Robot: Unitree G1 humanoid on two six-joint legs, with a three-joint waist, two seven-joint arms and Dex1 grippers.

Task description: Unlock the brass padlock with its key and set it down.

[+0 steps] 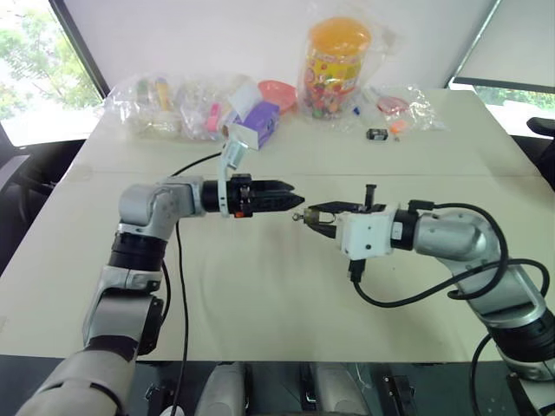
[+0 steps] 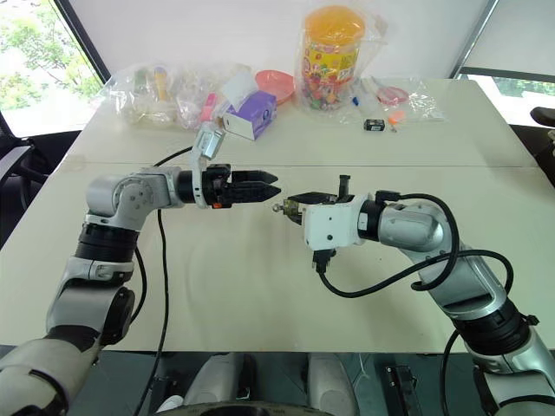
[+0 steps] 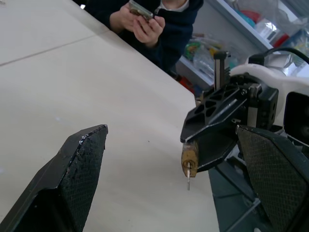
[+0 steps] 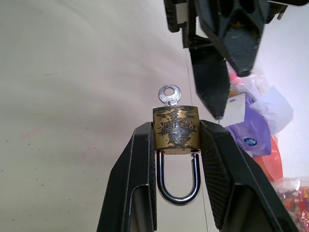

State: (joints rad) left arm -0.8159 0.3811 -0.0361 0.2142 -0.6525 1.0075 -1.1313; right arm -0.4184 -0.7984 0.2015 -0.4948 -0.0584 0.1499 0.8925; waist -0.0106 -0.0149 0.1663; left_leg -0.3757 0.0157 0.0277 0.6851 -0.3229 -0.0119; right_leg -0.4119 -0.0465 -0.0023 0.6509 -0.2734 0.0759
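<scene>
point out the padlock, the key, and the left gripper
brass padlock (image 4: 176,127), right wrist view, on its engraved brass face.
key (image 4: 169,94), right wrist view, on its round silvery head above the lock body.
left gripper (image 3: 171,179), left wrist view, midway between its two spread fingertips.

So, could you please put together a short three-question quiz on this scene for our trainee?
1. True or false: the left end effector grips the key.
2. What clamps the brass padlock? A) right end effector B) left end effector C) a person's hand
3. Where does the key sit?

Key: 1. False; its fingers stand apart, away from the key. 2. A. 3. Inserted in the padlock body, opposite the shackle.
</scene>
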